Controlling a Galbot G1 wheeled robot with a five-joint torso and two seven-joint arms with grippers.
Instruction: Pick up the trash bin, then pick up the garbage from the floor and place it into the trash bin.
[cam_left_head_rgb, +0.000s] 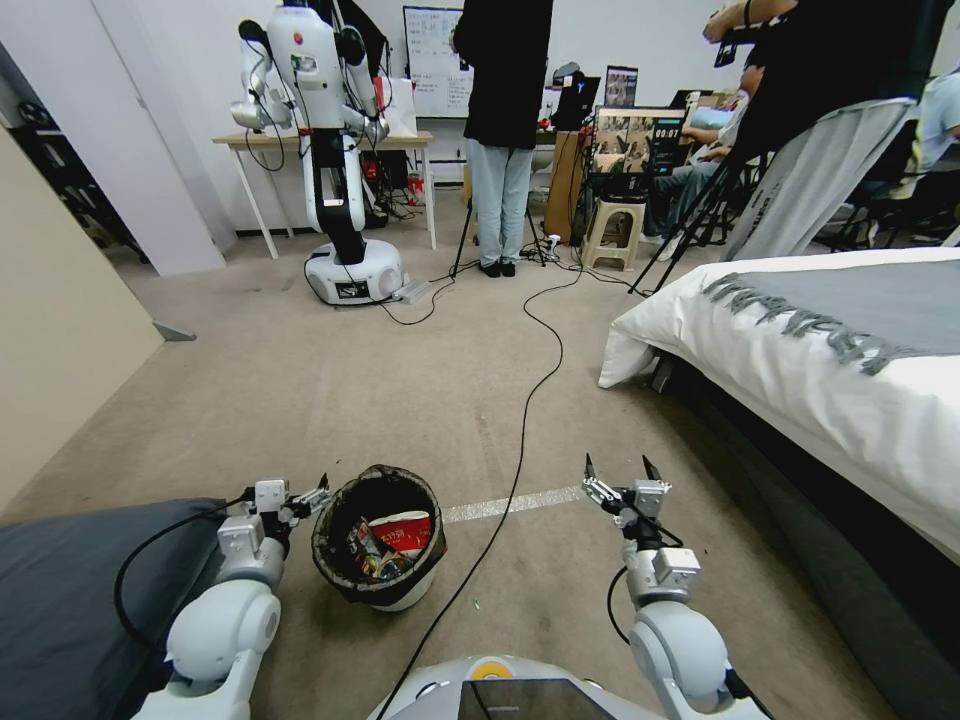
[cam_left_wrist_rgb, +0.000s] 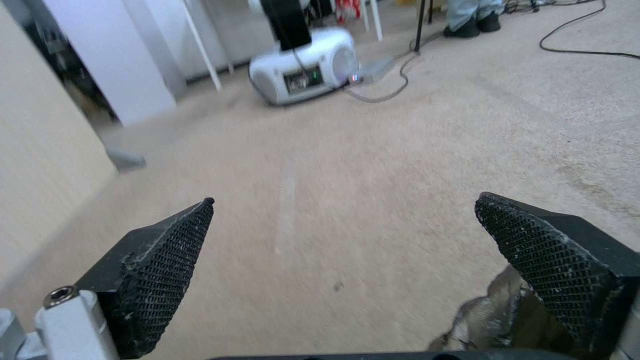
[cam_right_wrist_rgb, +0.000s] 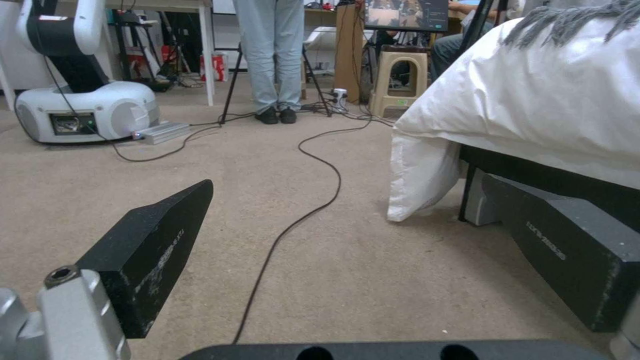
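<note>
One trash bin (cam_left_head_rgb: 380, 540) on floor (cam_left_head_rgb: 400, 380) — two grippers, left (cam_left_head_rgb: 312, 497) and right (cam_left_head_rgb: 622, 468), both spread wide, empty

Trash bin (cam_left_head_rgb: 395, 598): white shell, crinkly black liner.
Cup (cam_left_head_rgb: 405, 532): red and white.
Floor (cam_left_head_rgb: 400, 400): beige-grey carpet, pale tape line.
Left hand (cam_left_head_rgb: 318, 492) fingers (cam_left_wrist_rgb: 157, 272): black, cross-hatched.
Bed (cam_left_head_rgb: 850, 390): white duvet, grey fringed throw.
Cable (cam_left_head_rgb: 520, 430): black.

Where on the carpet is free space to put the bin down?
Bare carpet lies ahead of the trash bin, between the beige wall panel and the black cable. Crowded: beside the bed, and between the left gripper and right gripper, both open.
</note>
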